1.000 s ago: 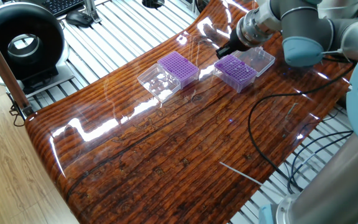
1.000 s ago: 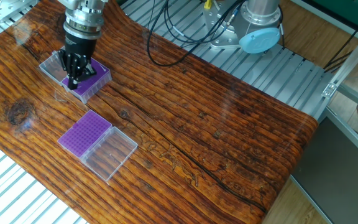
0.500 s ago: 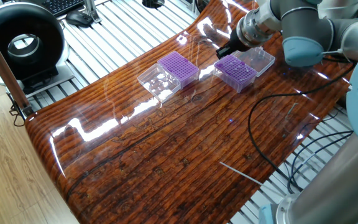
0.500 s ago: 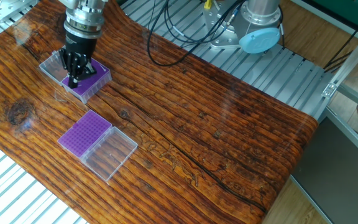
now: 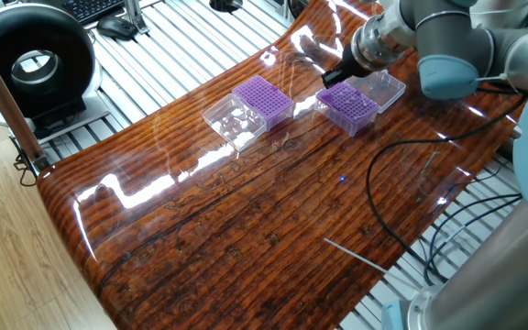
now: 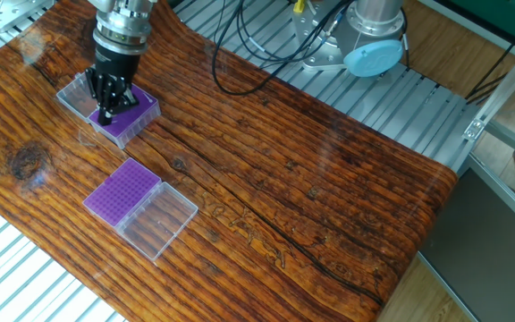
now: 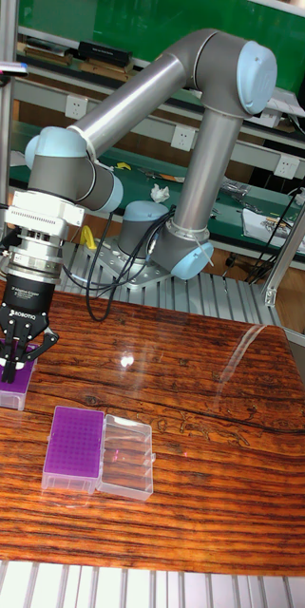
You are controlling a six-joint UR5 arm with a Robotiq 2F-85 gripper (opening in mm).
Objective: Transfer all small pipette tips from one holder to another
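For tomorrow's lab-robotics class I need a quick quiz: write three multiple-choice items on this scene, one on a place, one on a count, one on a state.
1. Where is the gripper?
A. Over the purple box nearest the arm's wrist
B. Over the bare wood at the table's middle
C. Beside the arm's base

2. How many purple boxes are on the table?
A. One
B. Two
C. Four

3. How do the clear lids lie?
A. Shut over the boxes
B. Stacked on each other
C. Open, flat beside their boxes

Answers: 1 A, its fingers hang over the far purple box. 2 B, that one and the near purple box. 3 C, each clear lid lies flat beside its box.
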